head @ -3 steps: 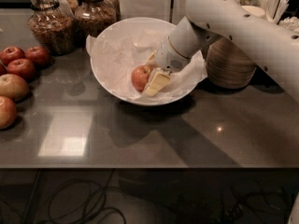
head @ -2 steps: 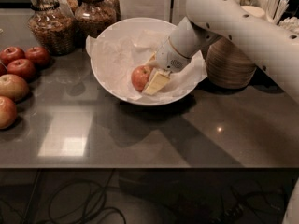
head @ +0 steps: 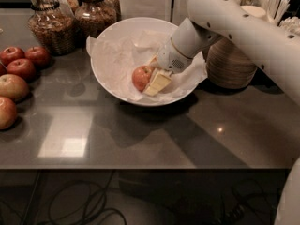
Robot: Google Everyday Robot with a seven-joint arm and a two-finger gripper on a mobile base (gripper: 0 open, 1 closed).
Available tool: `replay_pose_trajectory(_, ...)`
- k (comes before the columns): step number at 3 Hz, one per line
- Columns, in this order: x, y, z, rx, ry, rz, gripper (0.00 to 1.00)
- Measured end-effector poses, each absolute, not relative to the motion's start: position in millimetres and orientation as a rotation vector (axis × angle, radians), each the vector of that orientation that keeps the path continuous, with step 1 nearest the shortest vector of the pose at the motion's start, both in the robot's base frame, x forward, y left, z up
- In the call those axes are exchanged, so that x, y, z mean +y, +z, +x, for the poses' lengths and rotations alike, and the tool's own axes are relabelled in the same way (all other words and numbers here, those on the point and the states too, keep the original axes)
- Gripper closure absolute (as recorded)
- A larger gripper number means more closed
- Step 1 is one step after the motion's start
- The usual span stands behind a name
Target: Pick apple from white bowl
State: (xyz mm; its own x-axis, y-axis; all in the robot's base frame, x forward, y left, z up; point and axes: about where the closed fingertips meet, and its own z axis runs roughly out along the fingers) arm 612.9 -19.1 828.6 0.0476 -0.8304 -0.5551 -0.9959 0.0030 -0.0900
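The apple (head: 140,77), small and red with a yellowish patch, lies in the white bowl (head: 108,39) on crumpled white paper, a little in front of the bowl's middle. My gripper (head: 153,75) reaches down into the bowl from the upper right and sits right against the apple's right side, touching it. The apple's right edge is hidden behind the gripper. The apple rests on the paper, not lifted.
Several other apples (head: 21,67) lie on the dark counter at the left. Two glass jars (head: 49,25) stand behind the bowl's left. A stack of brown bowls stands close to the right of the bowl. The counter's front edge (head: 140,167) runs below.
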Motion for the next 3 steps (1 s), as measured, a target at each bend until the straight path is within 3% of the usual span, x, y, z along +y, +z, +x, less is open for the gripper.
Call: replay_pose_trajectory(3, -57, 915, 609, 1.699, 0.644, -1.675, 1.0)
